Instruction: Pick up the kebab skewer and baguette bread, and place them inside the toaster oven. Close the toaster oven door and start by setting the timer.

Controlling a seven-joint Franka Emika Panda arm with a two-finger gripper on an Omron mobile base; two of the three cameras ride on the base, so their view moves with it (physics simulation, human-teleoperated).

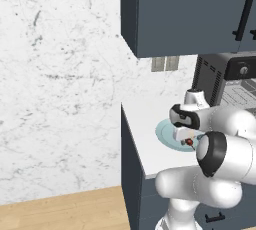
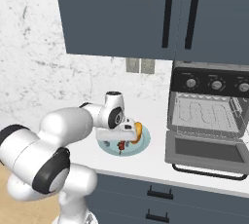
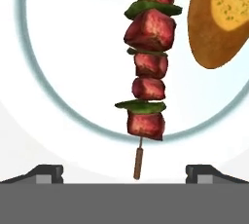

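Pale blue-rimmed plate (image 2: 141,146) on white counter (image 1: 142,124); dark cabinets (image 2: 116,13) above; marble wall (image 1: 60,74).

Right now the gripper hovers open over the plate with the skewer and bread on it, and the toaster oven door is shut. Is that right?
Not quite: the toaster oven door is open, folded down flat in front of the toaster oven, as the right base view shows. The rest holds: the gripper hovers open over the plate, where the kebab skewer and baguette bread lie.
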